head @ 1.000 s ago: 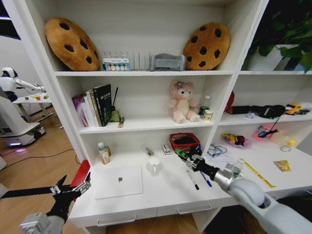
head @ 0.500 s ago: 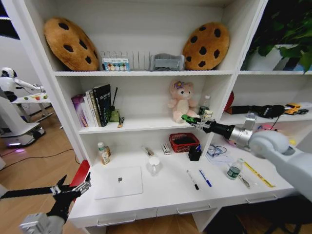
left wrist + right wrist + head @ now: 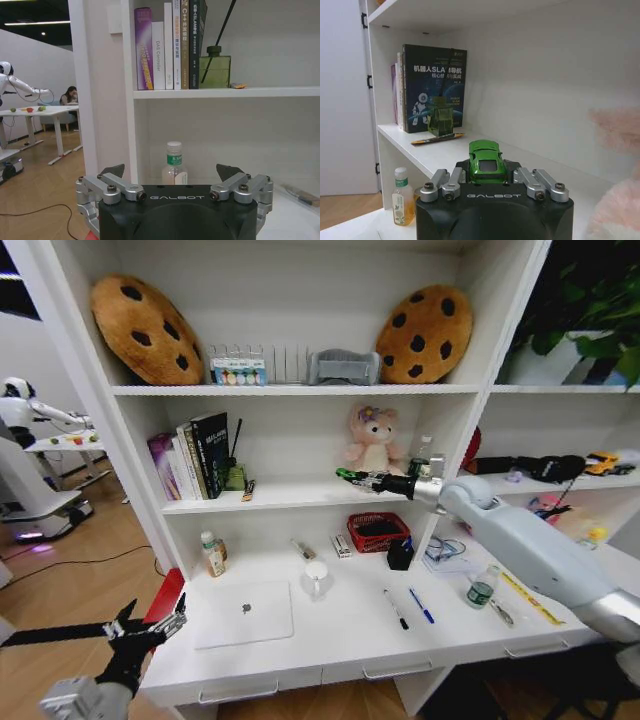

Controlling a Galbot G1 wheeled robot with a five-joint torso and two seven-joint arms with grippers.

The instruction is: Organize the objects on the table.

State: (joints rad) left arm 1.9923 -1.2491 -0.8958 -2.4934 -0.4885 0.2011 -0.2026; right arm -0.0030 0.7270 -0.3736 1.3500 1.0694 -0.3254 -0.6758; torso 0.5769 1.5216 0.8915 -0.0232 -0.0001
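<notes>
The right claw [image 3: 347, 477] is raised to the middle shelf [image 3: 300, 495] at the centre of the head view, just in front of the pink plush bear [image 3: 374, 448]. It is closed on a small green toy car [image 3: 485, 159]. In the right wrist view the toy car sits between the fingers [image 3: 445, 182], its long axis in line with the claw and pointing away from the wrist, toward the books [image 3: 432, 87] and the green glass diffuser bottle [image 3: 440, 116] at the far end of the shelf. In the head view that axis runs roughly level, pointing to the left of the frame.

The left claw [image 3: 150, 628] hangs low at the lower left of the head view, off the front left corner of the table [image 3: 340, 640]. Its fingers [image 3: 112, 172] are spread wide, with nothing between them. In the left wrist view a small bottle [image 3: 174, 164] stands beyond it.

On the table the silver laptop [image 3: 244, 613] lies closed and flat at the lower centre-left. Right of it a black pen [image 3: 396, 609] and a blue pen [image 3: 421, 605] lie side by side, both slanting from upper left to lower right. A clear plastic bottle [image 3: 482, 587] stands upright further right. A red basket [image 3: 378, 531] sits at the back.
</notes>
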